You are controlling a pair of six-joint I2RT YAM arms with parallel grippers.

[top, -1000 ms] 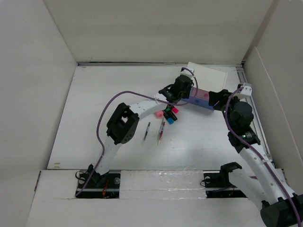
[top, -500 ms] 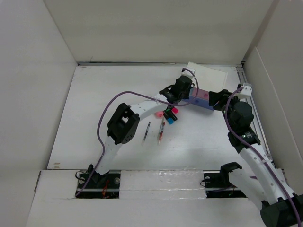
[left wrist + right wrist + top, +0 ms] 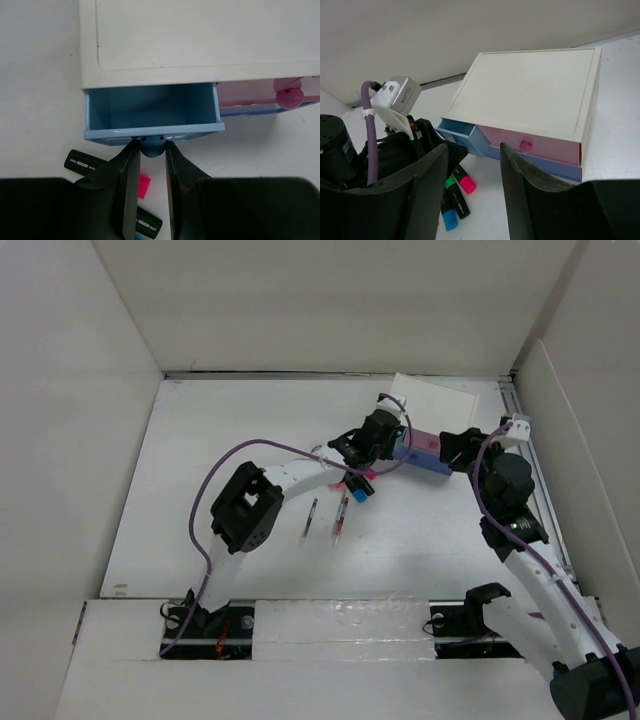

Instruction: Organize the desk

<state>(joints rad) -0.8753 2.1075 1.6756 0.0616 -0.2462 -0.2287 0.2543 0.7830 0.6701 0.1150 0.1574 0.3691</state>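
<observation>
Here is the bench [image 3: 200, 460], spread wide beneath both arms and walled by white panels. One white drawer box [image 3: 200, 40] is seen at its far right. The left gripper [image 3: 151, 151] is clamped on the blue knob [image 3: 151, 148], jaws pinched tight around it. One blue drawer [image 3: 152, 112] is pulled out (nothing is seen inside); one pink drawer [image 3: 250, 92] is shut. The right gripper [image 3: 475, 150] is held just beside the box, jaws half open, nothing gripped. Three highlighters [image 3: 465, 182] are counted near the box, three thin pens [image 3: 341, 518] nearer the arms.
</observation>
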